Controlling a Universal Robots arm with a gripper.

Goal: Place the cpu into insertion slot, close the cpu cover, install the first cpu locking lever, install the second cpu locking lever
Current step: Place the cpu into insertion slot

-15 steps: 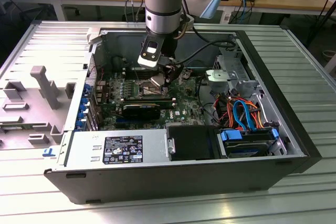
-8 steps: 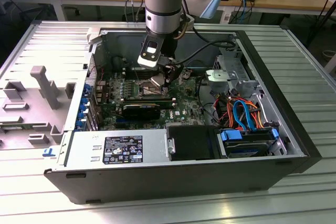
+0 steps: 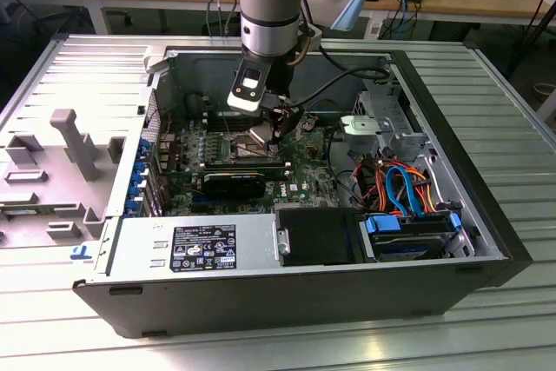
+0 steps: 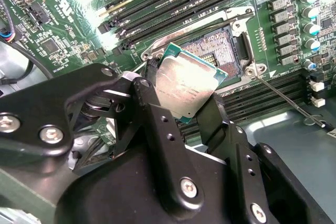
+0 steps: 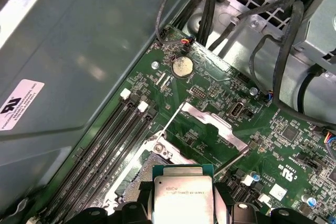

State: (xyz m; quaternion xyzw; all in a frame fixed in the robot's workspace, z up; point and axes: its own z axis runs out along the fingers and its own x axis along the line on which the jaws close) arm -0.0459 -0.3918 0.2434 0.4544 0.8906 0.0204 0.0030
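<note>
At centre of the exterior view, inside one open computer case (image 3: 287,297): end effector (image 4: 181,95) clenched on one cpu (image 4: 186,83), tilted over one uncovered insertion slot (image 4: 218,45); memory slots (image 4: 189,1) alongside, two thin metal levers (image 5: 169,121) flanking.

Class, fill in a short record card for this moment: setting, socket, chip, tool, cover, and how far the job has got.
Setting: open computer case with a green board inside
Socket: uncovered, contacts showing
Chip: tilted just above the socket, not seated
Tool: shut on the chip's edges
Cover: raised off the socket
Progress: chip not yet placed
</note>
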